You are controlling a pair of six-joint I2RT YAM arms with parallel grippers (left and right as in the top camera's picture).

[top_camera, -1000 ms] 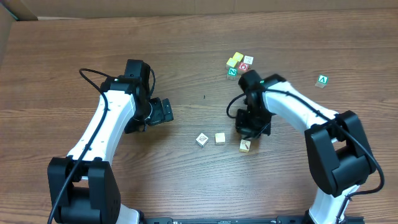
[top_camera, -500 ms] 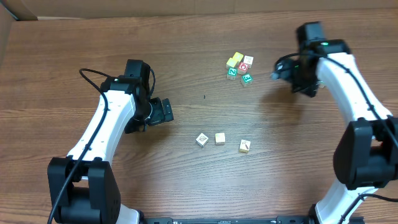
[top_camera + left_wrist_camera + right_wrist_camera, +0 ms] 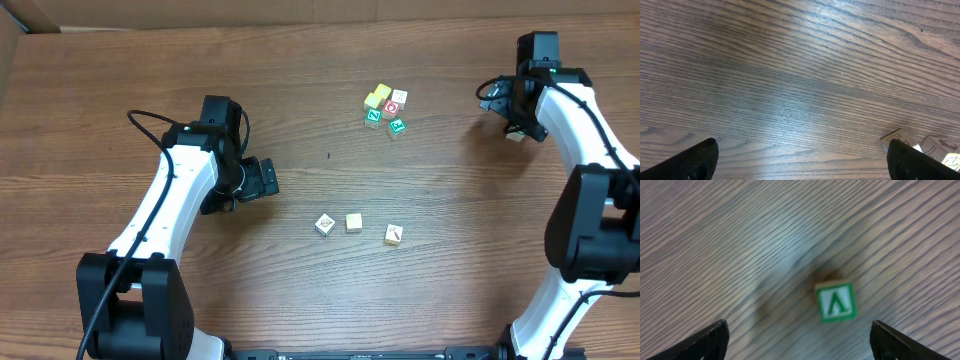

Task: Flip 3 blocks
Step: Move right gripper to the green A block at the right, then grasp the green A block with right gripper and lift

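While hovering with right hand (image 3: 800, 332) spread wide and empty, apparently lining up on green block (image 3: 836, 302), lying on tabletop (image 3: 730, 225) just beneath. Next: lower, clamp its sides, roll it over.

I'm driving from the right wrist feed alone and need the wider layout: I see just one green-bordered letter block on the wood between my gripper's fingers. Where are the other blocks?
Observer: A row of three blocks lies near the table's middle, well to the left of your right gripper.
Operator: Any more?
Observer: A tight cluster of coloured blocks sits farther from the robot's base than that row, also to your left.
Operator: And the left arm?
Observer: The left gripper is open over bare wood, left of the row.
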